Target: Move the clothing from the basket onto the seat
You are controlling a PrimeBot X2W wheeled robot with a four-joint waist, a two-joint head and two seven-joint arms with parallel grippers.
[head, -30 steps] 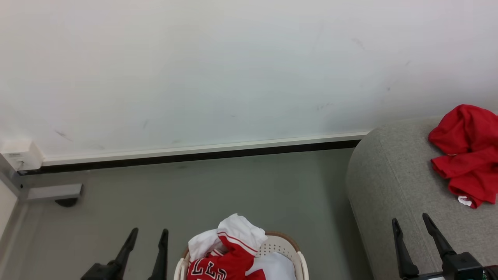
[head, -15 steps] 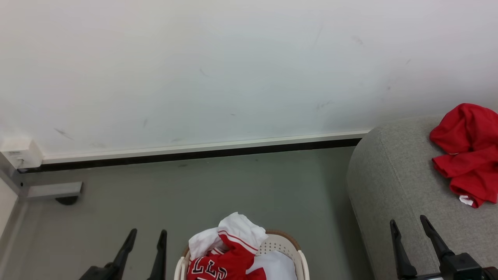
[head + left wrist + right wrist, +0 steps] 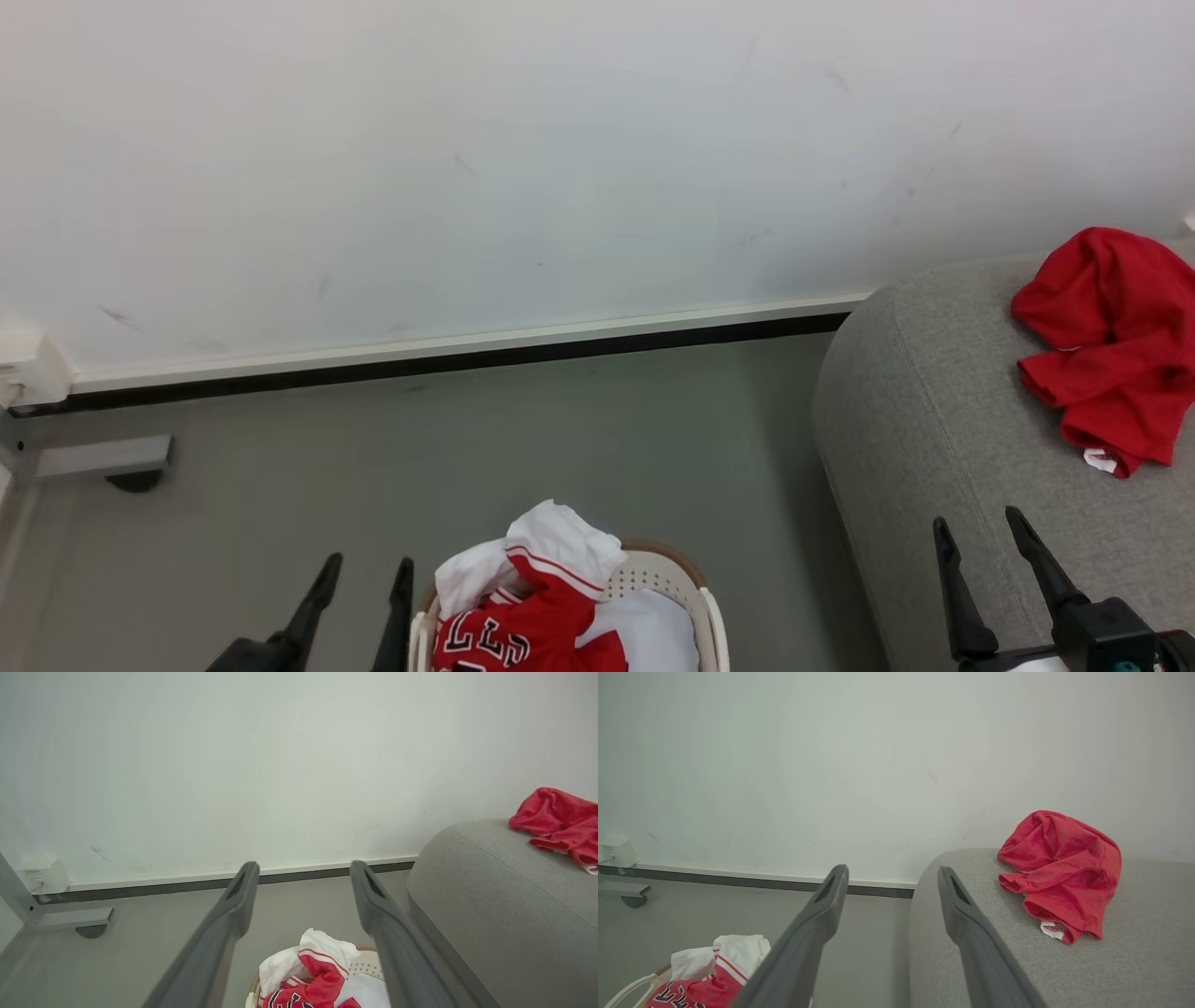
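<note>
The step in hand looks like the reach for the next garment. One piece is already on the seat and the rest lie in the basket.

In the head view the left pincer point(image 3: 366, 565) sits at 7 o'clock, released, its fingers spread and holding nothing, just beside the basket point(image 3: 702, 597) on its 9 o'clock side. The right pincer point(image 3: 975, 519) is at 4 o'clock, also released and empty, above the near part of the seat point(image 3: 920, 420).

The basket stands on the floor point(image 3: 560, 439) at 6 o'clock, cut by the frame's lower edge and apart from the seat. Its heap rises above the rim:
- The white top point(image 3: 560, 541), edged with thin red stripes, is bunched at the peak.
- The jersey point(image 3: 560, 627) lies under it, red with black-and-white letters.
- A pale piece point(image 3: 653, 635) lies at 3 o'clock of the jersey. I cannot tell what it is.

The red shirt point(image 3: 1097, 345) lies crumpled on the seat at 3 o'clock, well back from the rounded edge, with a small white label showing at its lower hem.

The left pincer is nearest, so the next move probably falls to it. It should drop over the heap, clench on a raised fold of the white top, then lift high enough to clear the rim before swinging toward 3 o'clock. The top and jersey look tangled, so a deep pinch might lift both or tug the light basket along. A shallow pinch on the soft cloth could slip off.
</note>
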